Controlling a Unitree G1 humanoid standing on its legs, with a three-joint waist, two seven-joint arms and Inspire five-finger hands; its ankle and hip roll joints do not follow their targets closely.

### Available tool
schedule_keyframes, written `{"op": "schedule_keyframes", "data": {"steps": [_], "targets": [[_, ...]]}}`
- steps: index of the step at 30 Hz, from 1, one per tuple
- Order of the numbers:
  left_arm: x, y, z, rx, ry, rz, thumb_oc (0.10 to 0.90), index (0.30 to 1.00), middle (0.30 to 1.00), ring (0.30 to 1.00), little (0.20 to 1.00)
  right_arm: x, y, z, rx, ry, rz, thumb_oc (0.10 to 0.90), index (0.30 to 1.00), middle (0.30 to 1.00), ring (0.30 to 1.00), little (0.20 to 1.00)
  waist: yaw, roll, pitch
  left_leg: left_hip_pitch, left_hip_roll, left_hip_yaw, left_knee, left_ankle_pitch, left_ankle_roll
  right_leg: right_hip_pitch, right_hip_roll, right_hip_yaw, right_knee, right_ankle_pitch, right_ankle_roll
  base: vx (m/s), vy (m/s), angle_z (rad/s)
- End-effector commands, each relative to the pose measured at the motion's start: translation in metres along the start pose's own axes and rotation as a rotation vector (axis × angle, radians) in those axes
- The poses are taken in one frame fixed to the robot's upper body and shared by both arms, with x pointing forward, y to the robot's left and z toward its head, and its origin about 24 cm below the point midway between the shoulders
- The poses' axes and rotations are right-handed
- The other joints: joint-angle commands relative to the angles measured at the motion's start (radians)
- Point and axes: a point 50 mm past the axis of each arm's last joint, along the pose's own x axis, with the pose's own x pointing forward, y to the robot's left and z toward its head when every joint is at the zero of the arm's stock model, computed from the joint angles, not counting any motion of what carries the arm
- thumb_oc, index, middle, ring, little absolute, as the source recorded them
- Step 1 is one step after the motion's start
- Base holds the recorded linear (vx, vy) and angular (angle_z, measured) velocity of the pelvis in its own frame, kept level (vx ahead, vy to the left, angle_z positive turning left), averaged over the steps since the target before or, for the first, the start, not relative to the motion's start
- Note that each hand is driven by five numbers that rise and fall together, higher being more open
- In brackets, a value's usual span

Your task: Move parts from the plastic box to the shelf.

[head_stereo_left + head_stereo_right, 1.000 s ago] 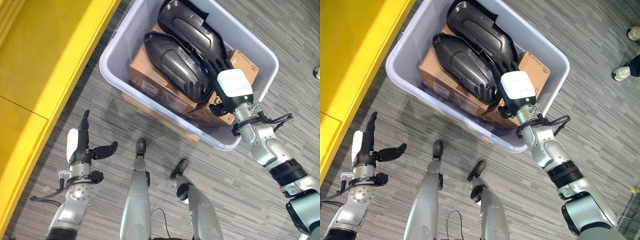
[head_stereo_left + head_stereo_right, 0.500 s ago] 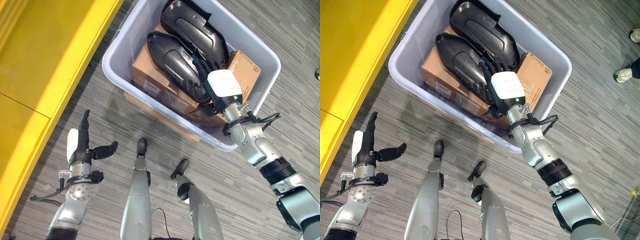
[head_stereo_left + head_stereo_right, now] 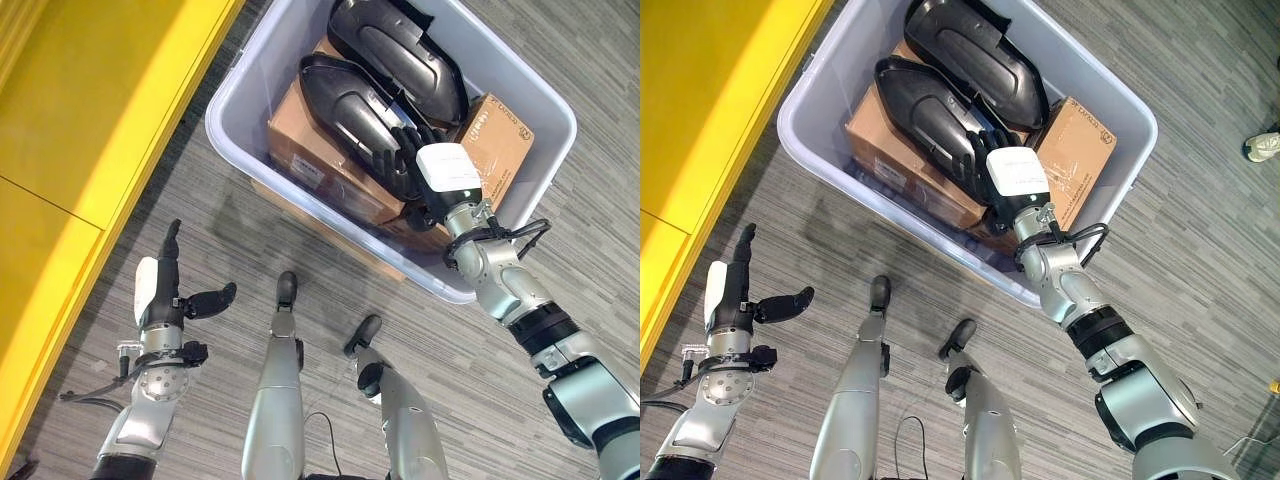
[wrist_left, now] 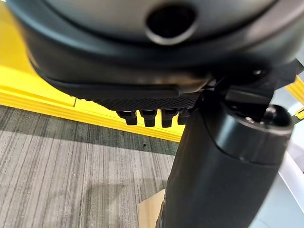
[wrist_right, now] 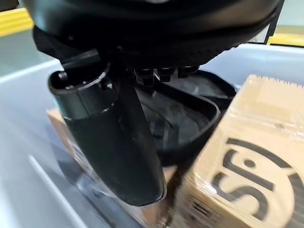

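Shelf, yellow, runs along the robot's left. Plastic box sits on grey floor, holding cardboard boxes with two black moulded parts stacked on top. Right arm stretches into the box – right hand is over the nearer part's end, fingers reaching over its edge; grip, cannot tell. Left hand hovers above the floor, fingers straight, thumb out – holding nothing. Right wrist view shows the part's hollow inside beside a carton.

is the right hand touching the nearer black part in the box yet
Cannot tell. In the left eye view the right hand overlaps the nearer black part, with no contact or gap visible.
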Motion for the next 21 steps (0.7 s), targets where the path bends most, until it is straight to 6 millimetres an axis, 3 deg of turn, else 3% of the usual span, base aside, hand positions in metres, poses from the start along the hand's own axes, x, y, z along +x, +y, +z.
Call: {"op": "schedule_keyframes", "data": {"steps": [1,12,21], "targets": [[-0.001,0.016,0.023,-0.056,-0.13,0.073,0.9,1.0,1.0,1.0,1.0,0.017,-0.054,-0.002,-0.046,-0.02,-0.214,0.9,1.0,1.0,1.0,1.0,-0.004,0.031,-0.01,0.015,0.039,0.049,0.05,-0.111,-0.022,0.012,-0.101,0.078,0.025,0.02,0.095,0.0,0.0,0.0],[0.0,0.01,0.024,-0.077,-0.132,0.054,0.9,1.0,1.0,1.0,1.0,0.02,-0.049,-0.014,-0.058,0.047,-0.192,0.9,1.0,1.0,1.0,1.0,-0.006,0.052,-0.01,-0.033,0.035,0.051,0.059,-0.105,-0.021,-0.046,-0.106,0.08,0.044,0.019,0.094,0.0,0.001,0.01],[0.0,0.002,0.024,-0.095,-0.118,0.038,0.9,1.0,1.0,1.0,1.0,0.016,-0.023,0.001,0.083,0.036,-0.126,0.9,1.0,1.0,1.0,1.0,-0.018,0.063,-0.01,-0.056,0.033,0.055,0.068,-0.109,-0.017,-0.079,-0.108,0.088,0.056,0.021,0.092,0.0,0.003,-0.01]]}}
